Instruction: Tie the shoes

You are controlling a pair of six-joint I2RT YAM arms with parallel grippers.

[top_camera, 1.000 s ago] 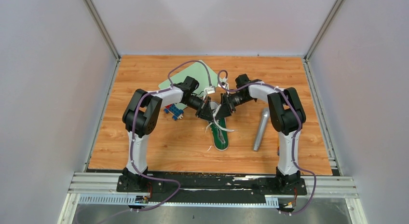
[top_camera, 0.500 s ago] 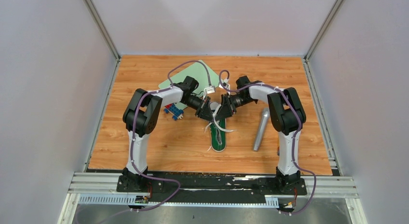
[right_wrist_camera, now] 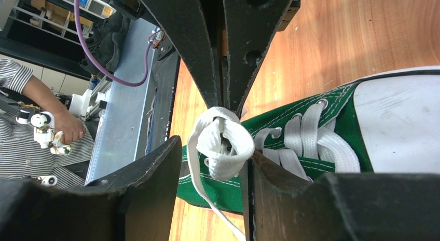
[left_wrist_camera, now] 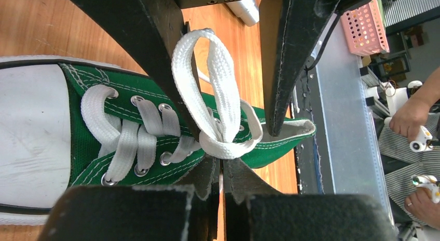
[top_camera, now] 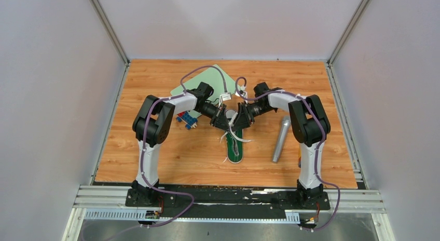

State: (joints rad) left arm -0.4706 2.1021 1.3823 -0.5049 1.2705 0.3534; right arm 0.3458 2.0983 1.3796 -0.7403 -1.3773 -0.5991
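The green sneaker [top_camera: 234, 151] lies mid-table, its white toe cap [left_wrist_camera: 31, 132] pointing away from the arm bases. Both grippers meet over its laces. My left gripper [left_wrist_camera: 223, 164] is shut, its tips pinching the base of a white lace loop [left_wrist_camera: 220, 85] at the knot. In the right wrist view the same shut fingers [right_wrist_camera: 207, 69] come down onto the bunched lace [right_wrist_camera: 224, 147]. My right gripper [right_wrist_camera: 214, 150] stands open, one finger on each side of that loop, apart from it. Loose lace ends [top_camera: 245, 140] trail beside the shoe.
A grey microphone [top_camera: 280, 139] lies right of the shoe. A pale green board [top_camera: 206, 79] and a small blue toy [top_camera: 187, 119] sit by the left arm. The metal rail [left_wrist_camera: 337, 121] runs just past the heel.
The shoe has slid a little to the left under the grippers. Both grippers stay together over the laces with hardly any shift.
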